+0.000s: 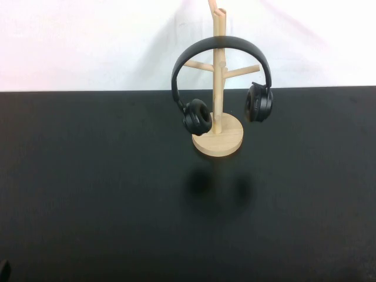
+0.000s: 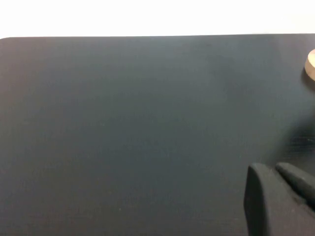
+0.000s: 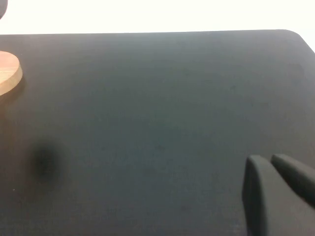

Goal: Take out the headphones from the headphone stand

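The black headphones hang on the light wooden headphone stand at the back middle of the table. The headband arches over the post and the two ear cups hang on either side of it. My left gripper is shut and empty, low over the bare table, far to the left of the stand. The edge of the stand's base shows in the left wrist view. My right gripper is shut and empty, low over the table, to the right of the stand's base. Neither gripper is near the headphones.
The black table runs back to a white wall. Its far right corner shows in the right wrist view. Only a dark sliver of the left arm shows in the high view, at the near left corner.
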### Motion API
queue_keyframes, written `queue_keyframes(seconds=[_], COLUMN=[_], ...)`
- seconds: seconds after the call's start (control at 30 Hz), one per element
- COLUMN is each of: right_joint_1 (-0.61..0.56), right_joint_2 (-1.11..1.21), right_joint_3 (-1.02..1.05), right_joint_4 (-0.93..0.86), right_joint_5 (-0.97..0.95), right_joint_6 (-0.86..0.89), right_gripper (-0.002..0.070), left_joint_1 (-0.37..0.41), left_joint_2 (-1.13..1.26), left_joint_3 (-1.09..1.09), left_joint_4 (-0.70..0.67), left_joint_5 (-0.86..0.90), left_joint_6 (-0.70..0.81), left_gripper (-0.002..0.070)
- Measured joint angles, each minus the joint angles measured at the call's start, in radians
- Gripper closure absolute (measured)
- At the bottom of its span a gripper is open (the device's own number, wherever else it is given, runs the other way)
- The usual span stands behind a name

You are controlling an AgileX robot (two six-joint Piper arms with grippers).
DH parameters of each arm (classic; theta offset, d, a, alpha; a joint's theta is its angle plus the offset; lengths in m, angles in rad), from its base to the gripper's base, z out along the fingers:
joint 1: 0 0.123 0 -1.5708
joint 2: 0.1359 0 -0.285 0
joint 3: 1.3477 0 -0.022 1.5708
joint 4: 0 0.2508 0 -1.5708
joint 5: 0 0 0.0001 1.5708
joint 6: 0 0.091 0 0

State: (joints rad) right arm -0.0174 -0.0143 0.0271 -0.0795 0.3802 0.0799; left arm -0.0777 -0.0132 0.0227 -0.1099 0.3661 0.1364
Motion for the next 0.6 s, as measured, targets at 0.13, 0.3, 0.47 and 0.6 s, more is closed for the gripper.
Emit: queue_keyframes(seconds=[0.13,0.3,0.47,0.6], right_joint_1=[0.0,0.0,0.0,0.0], right_joint_2=[0.0,0.0,0.0,0.0], right_joint_3=[0.0,0.0,0.0,0.0], right_joint_4=[0.0,0.0,0.014,0.052], right_joint_5=[0.0,0.0,-0.004,-0.008], right_joint_6=[0.0,0.0,0.0,0.0], right_gripper=[0.0685,0.0685,0.0685,0.0685], left_joint_1=[0.0,0.0,0.0,0.0], left_joint_2=[0.0,0.0,0.0,0.0], left_joint_3=[0.0,0.0,0.0,0.0], left_joint_4=[0.0,0.0,0.0,0.0], left_joint_5=[0.0,0.0,0.0,0.0], left_joint_6=[0.0,0.0,0.0,0.0], left_gripper=[0.0678,0.0678,0.0678,0.0678])
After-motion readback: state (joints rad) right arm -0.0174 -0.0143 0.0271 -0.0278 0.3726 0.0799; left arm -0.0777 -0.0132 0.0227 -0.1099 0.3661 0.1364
